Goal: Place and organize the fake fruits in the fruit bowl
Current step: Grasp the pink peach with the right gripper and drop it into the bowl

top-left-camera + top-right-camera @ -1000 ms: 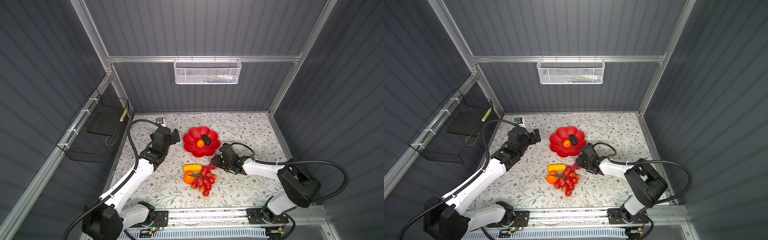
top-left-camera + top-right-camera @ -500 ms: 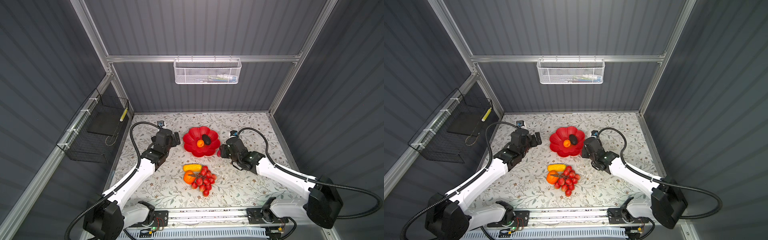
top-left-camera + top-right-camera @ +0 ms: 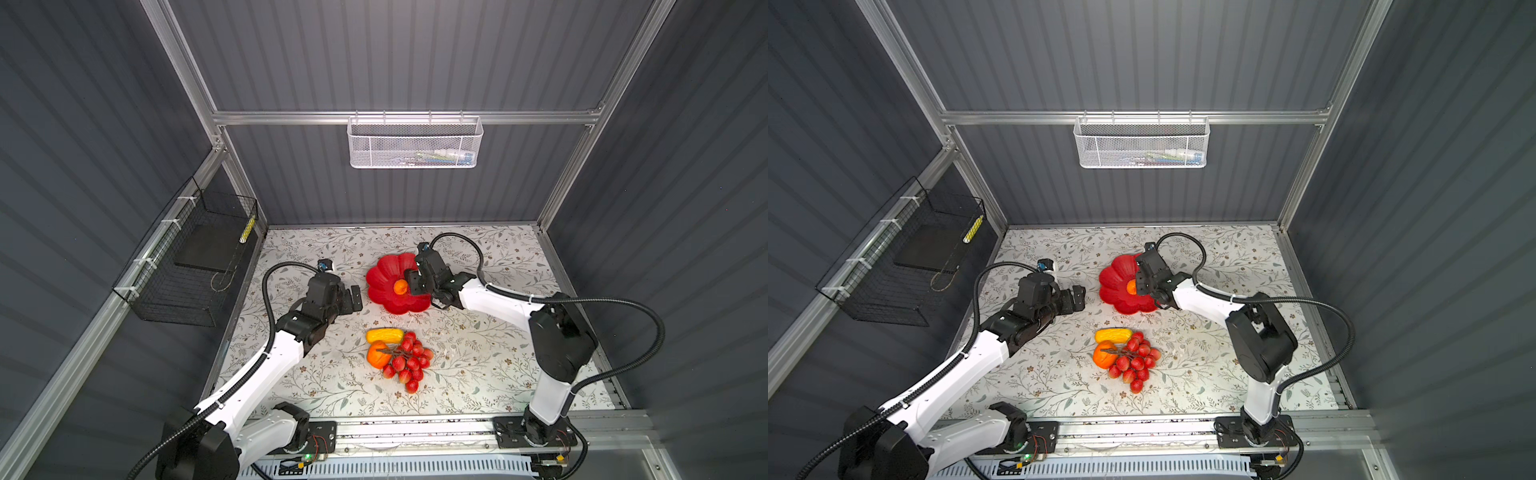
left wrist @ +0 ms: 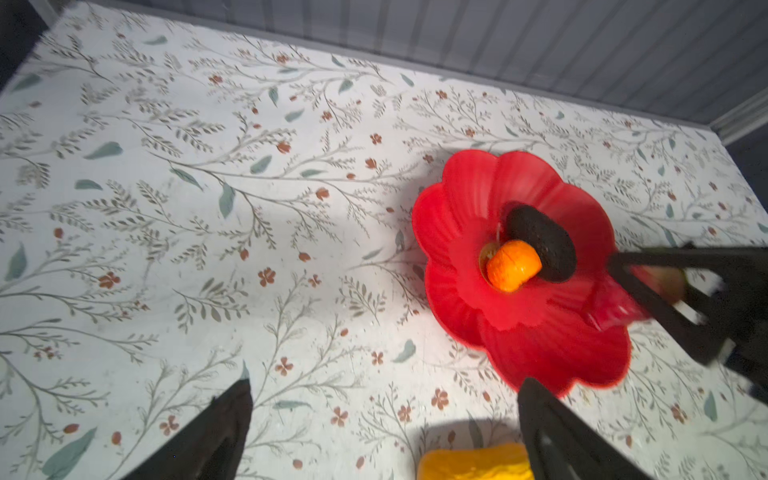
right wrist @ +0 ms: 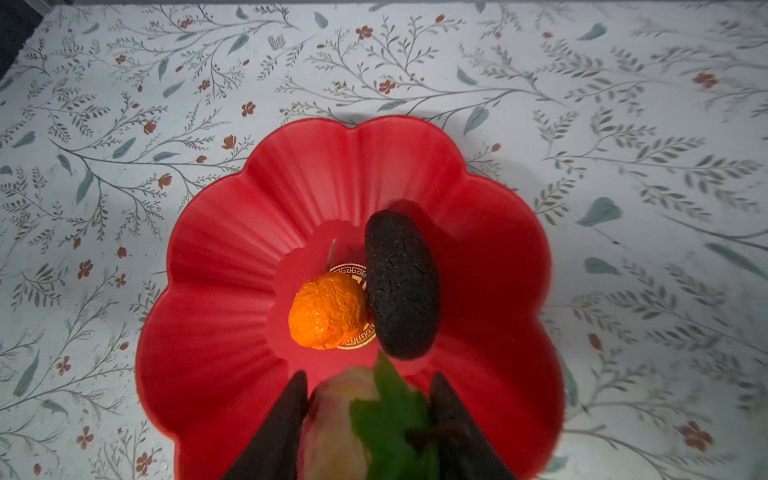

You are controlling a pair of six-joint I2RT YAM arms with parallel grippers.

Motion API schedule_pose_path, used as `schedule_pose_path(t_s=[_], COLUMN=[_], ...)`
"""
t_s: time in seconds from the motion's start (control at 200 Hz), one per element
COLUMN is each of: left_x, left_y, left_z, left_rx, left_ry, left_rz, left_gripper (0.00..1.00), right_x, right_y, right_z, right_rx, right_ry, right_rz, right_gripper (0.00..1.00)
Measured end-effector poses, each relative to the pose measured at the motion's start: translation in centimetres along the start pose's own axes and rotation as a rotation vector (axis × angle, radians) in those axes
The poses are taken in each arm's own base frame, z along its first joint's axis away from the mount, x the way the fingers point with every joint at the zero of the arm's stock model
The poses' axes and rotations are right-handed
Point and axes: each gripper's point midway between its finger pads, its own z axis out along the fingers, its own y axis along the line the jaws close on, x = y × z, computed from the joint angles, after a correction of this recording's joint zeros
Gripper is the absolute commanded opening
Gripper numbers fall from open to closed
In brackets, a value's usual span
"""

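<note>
My right hand (image 5: 370,384) is clamped on a red-and-yellow plastic peach with a green leaf (image 5: 332,419), over the glossy red flower-shaped bowl (image 3: 386,301), mid-frame in a top view. My left hand (image 3: 351,297) is spread wide, empty.

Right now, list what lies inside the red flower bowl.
An orange round and a dark avocado lie touching in the bowl, hiding most of its gold emblem. The right gripper holds a peach above the bowl, not yet released.

Robotics lab cell: aluminium frame (image 3: 282,117) and grey ribbed panels (image 3: 374,54) enclose the floral counter (image 3: 478,361), mesh basket (image 3: 414,143) hanging above it.
</note>
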Motion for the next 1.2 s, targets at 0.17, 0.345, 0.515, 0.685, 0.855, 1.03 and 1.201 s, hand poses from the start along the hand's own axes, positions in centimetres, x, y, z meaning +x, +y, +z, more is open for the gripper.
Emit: schedule_pose_path(t_s=[0.17,0.345,0.515,0.685,0.855,1.03,1.201], left_x=[2.4,4.2,5.4,8.1,10.4,12.5,14.4], left_y=[-1.2,-2.6,-3.8,-4.5,-4.9,-6.0,-6.4], left_z=[-0.4,-1.0,-1.5,-1.1,-0.7,-0.6,-0.2], left_rx=[0.097,0.195,0.275,0.321,0.328,0.336,0.318], left_ry=[0.083,0.15,0.215,0.349,0.456,0.535,0.604], left_rz=[-0.012,-0.023,-0.026,-0.037,-0.053,-0.037,-0.037], left_gripper=[0.97,0.94,0.89,0.87,0.87,0.87,0.85], right_x=[1.8,2.7,2.4,0.5,-3.7,-4.9,-3.7], right_y=[-0.5,-0.7,-0.7,-1.7,-3.3,-4.6,-6.0], right_z=[3.0,3.8,3.8,2.0,-3.7,-8.1,-9.3], right_rx=[0.007,0.003,-0.012,-0.019,-0.042,-0.057,-0.044], right_ry=[0.069,0.102,0.103,0.065,-0.083,-0.182,-0.188], right_rz=[-0.007,-0.001,0.013,0.048,0.095,0.132,0.159], right_gripper=[0.49,0.61,0.72,0.86,0.99,0.99,0.99])
